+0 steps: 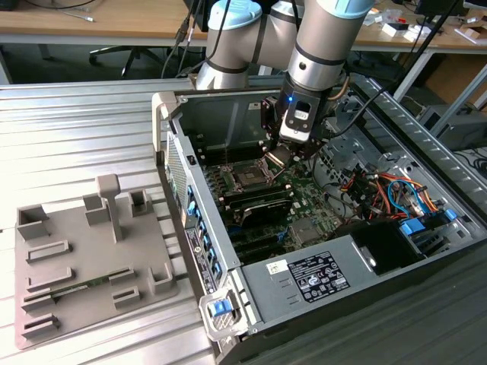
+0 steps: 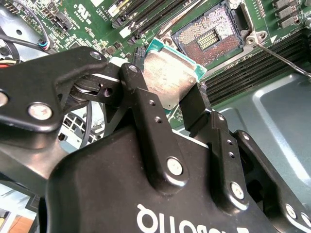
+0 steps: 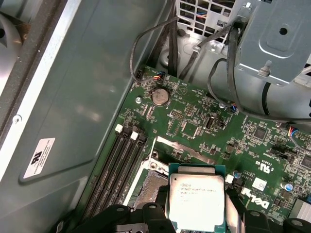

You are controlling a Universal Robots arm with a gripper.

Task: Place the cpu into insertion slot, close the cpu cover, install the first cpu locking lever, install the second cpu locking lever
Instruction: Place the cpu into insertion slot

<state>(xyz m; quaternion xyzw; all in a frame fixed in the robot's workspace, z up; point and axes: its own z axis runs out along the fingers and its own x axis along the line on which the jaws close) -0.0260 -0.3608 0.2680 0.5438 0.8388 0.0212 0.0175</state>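
My gripper hangs inside the open computer case, shut on the cpu. The cpu is a thin square chip with a grey metal top and a green rim, pinched at two opposite edges by the black fingers. It hovers tilted, just above and beside the open insertion slot, whose bare contact field shows. A silver strip along the slot's edge looks like the raised cpu cover. One thin locking lever rod sticks out beside the slot. In the exterior view the slot lies just to the left of the gripper.
Black memory slots run along the socket. Loose cables and a metal cage crowd the case's right side. The grey power supply sits at the case's near end. A grey fixture tray lies on the exterior view's left.
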